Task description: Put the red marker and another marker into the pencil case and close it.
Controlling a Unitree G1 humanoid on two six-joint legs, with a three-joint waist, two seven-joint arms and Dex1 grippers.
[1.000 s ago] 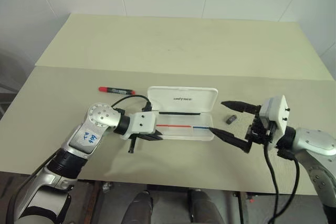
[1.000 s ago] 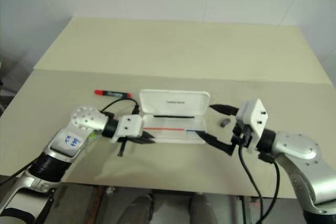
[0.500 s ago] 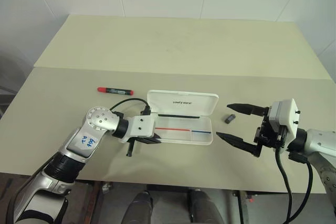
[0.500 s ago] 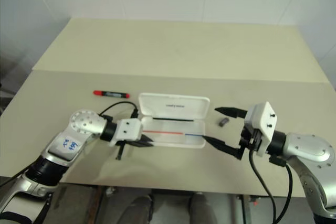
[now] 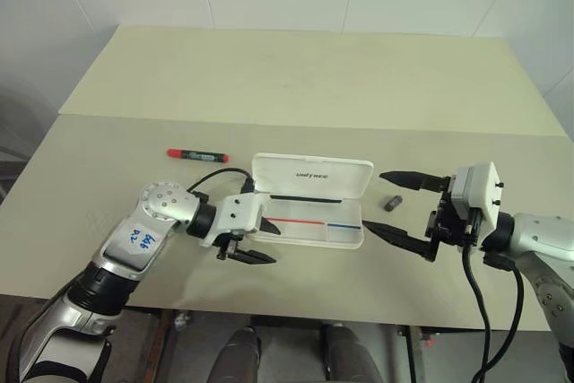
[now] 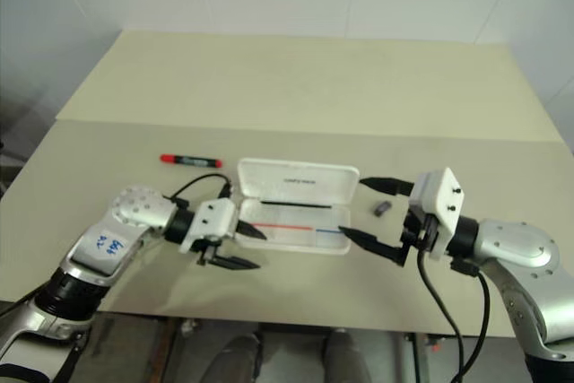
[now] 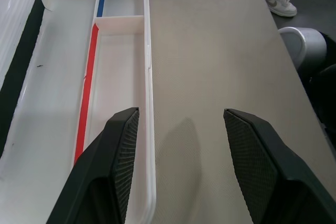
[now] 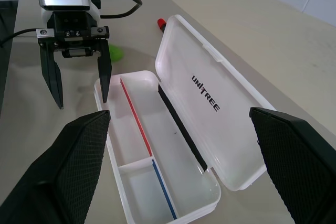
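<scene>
The pencil case (image 5: 309, 199) was found open on the table (image 5: 296, 78), lid tipped back, tray empty. The left gripper (image 5: 260, 242) was seen at the case's left end, jaws parted and empty, one finger over the tray's rim. The right gripper (image 5: 399, 207) was seen off the case's right end, jaws spread wide, empty. The red marker (image 5: 196, 154) lay beyond the case's left end. A green shape (image 8: 114, 52), possibly the other marker, was glimpsed behind the left gripper.
</scene>
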